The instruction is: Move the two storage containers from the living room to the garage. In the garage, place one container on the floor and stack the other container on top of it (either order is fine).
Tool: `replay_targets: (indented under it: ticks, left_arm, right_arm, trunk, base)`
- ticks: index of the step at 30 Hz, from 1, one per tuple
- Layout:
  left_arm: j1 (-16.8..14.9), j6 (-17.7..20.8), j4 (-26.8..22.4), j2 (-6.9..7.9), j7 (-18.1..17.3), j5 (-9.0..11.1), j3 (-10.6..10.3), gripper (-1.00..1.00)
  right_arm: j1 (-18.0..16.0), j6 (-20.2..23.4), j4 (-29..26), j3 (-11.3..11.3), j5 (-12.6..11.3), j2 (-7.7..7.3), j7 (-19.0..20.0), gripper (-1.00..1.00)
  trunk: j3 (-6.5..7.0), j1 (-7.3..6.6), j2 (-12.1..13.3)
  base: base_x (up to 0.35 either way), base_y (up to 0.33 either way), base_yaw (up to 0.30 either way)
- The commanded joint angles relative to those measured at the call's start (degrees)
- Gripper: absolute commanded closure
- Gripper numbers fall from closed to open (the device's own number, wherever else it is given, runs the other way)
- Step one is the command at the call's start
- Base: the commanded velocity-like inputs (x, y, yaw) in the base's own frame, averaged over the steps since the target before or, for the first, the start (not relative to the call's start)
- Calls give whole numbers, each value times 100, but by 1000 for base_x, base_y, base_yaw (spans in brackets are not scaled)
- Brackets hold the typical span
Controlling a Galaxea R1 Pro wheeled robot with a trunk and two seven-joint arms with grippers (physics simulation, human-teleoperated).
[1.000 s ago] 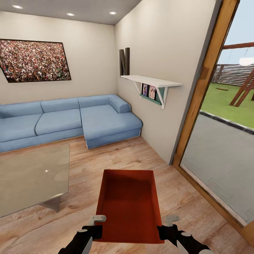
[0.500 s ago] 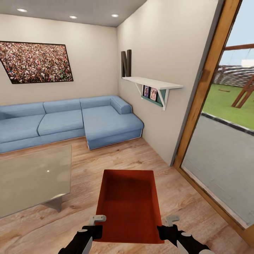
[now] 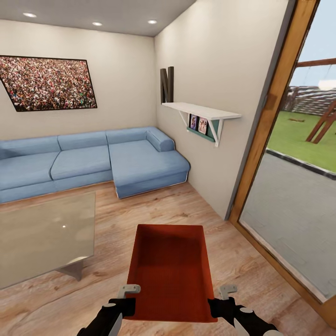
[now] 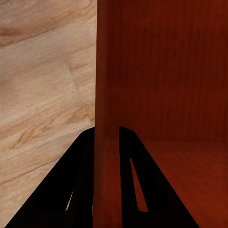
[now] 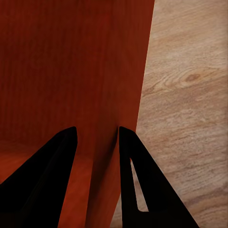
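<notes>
Grippers carry an orange-red ribbed topless storage container (image 3: 170, 270) at lower centre, above light wood-plank floor (image 3: 154, 205): left gripper (image 4: 107, 142) and right gripper (image 5: 97, 137) each seemingly clamp a side wall between their fingers.

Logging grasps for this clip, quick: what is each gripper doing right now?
Left gripper: closed on the left wall of the orange-red storage container.
Right gripper: closed on the same container's right wall.

orange-red ribbed container (image 3: 171, 266), blue sofa (image 3: 93, 161), light wood-plank floor (image 3: 154, 207)
</notes>
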Motion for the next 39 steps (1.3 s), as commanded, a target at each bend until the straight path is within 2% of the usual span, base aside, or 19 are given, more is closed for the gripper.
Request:
replay_targets:
  ticks: [1, 15, 31, 39]
  left_arm:
    - [-3, 34, -10, 47, 3, -44, 12, 100]
    - [-2, 34, -10, 56, 3, -44, 12, 100]
    - [-1, 42, -10, 56, 3, -44, 12, 100]
    - [-3, 43, -10, 56, 3, -44, 12, 100]
  right_arm:
    - [-6, -28, 3, 98, 19, -2, 240, 100]
    - [-6, -28, 3, 99, 20, -2, 236, 100]
    - [-6, -28, 3, 100, 24, -2, 229, 100]
    - [-6, -19, 2, 100, 21, -2, 227, 100]
  trunk:
    - [10, -21, 34]
    - [261, -328, 596]
    - [549, -680, 1237]
    - [570, -680, 1237]
  base:
    - [0, 0, 0]
    - [0, 0, 12]
    - [0, 0, 269]
    - [0, 0, 287]
